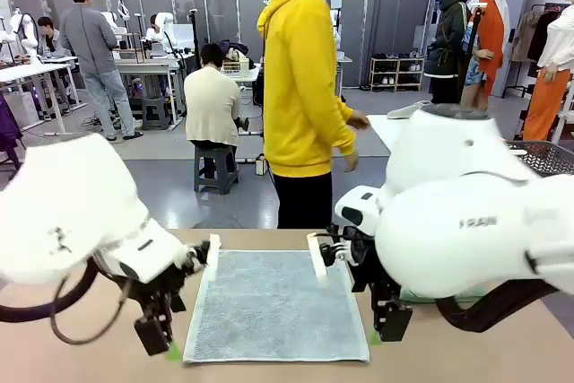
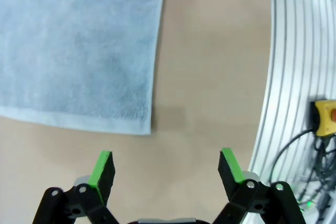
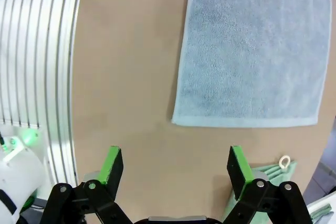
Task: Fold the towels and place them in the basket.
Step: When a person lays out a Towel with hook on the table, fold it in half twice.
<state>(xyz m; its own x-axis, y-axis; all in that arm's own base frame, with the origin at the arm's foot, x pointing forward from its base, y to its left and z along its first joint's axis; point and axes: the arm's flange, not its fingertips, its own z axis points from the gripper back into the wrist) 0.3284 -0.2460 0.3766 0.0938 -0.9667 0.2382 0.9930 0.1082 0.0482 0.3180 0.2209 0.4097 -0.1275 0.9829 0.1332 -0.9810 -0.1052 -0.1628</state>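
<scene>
Over the near edge of the desk (image 1: 475, 361), both pairs of fingers are standing wide apart and gripping nothing. The left gripper (image 2: 168, 163) is hovering with its green-padded fingers (image 2: 103, 169) above bare wood. The near corner of the grey-blue towel (image 2: 79, 45) is lying just ahead of it, off to the side.

The right gripper (image 3: 173, 163) is hanging in the same way by the opposite near corner, so the towel is sitting between the two arms and neither one is clearly nearer. The towel is lying flat and fully spread in the middle of the desk, its edges running square with the desk's edge. It is looking close to square, so its long axis cannot be told for sure. Judging from this, each gripper is needing to shift inward and down onto its own corner.

Just beside the right fingers, the mint-green towel (image 3: 265, 178) is lying bunched, showing its small white loop (image 3: 284, 161). The dark lattice basket (image 1: 549, 157) is sitting well off to the robot's right, beyond the right arm (image 1: 466, 230), whose shell is showing the letters "FRAN", the rest being hidden. A person (image 1: 300, 69) is standing at the far side, hands off the towel.
</scene>
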